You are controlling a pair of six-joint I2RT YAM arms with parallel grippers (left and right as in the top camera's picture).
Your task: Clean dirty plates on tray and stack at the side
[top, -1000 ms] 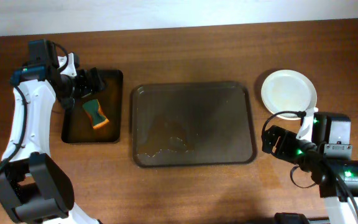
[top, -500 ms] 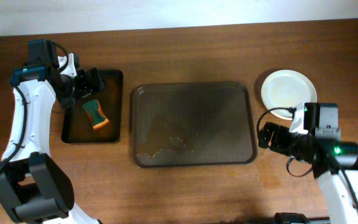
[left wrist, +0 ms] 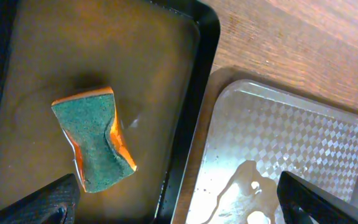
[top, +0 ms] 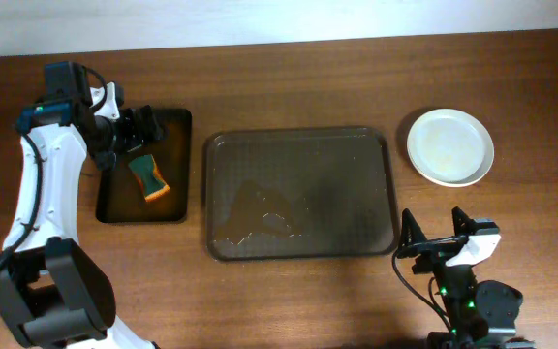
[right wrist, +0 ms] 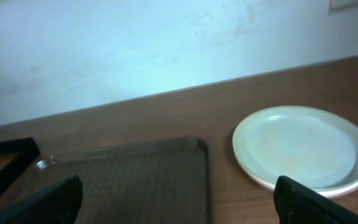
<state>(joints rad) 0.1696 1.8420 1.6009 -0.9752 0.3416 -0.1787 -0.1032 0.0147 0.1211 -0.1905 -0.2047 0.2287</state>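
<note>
The large dark brown tray [top: 356, 155] lies mid-table with no plates on it, only a puddle of water [top: 264, 218]; it also shows in the left wrist view [left wrist: 303, 130] and the right wrist view [right wrist: 135, 174]. A stack of plain white plates [top: 450, 145] sits on the table to the tray's right, also in the right wrist view [right wrist: 303, 146]. My left gripper [top: 141, 126] is open and empty above the small black tray. My right gripper [top: 439, 228] is open and empty, low at the front right, near the brown tray's front right corner.
A smaller black tray [top: 177, 165] stands left of the brown tray and holds a green and orange sponge [top: 149, 178] in murky water; the sponge also shows in the left wrist view [left wrist: 95, 140]. A pale wall runs behind the table.
My right arm has drawn back from beside the plate stack toward the table's front edge. The left arm has not moved.
</note>
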